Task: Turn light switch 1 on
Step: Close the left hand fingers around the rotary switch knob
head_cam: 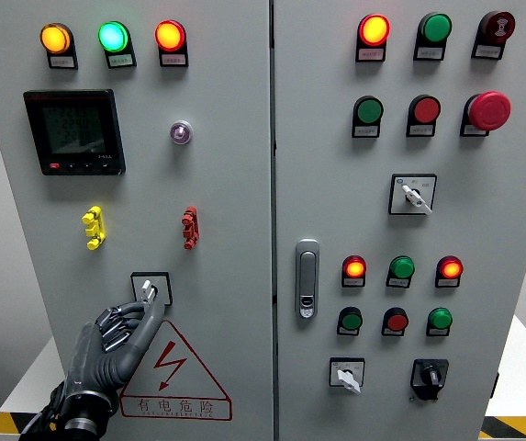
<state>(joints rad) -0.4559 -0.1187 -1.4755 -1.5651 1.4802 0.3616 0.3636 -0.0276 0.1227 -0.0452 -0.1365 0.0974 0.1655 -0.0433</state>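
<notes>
A grey electrical cabinet with two doors fills the head view. On the left door, a small rotary selector switch (150, 288) with a white knob sits on a square plate below the yellow toggle (94, 228) and red toggle (189, 227). My left hand (116, 338) comes up from the lower left; its extended fingers (149, 312) reach the switch's lower edge and touch the knob. The other fingers are loosely curled and hold nothing. My right hand is out of sight.
Above are lit orange (56, 39), green (113, 37) and red (170, 36) lamps, a black meter display (73, 131) and a key lock (181, 132). A high-voltage warning triangle (173, 372) sits below the switch. The right door carries a handle (307, 278), several lamps, buttons and selectors.
</notes>
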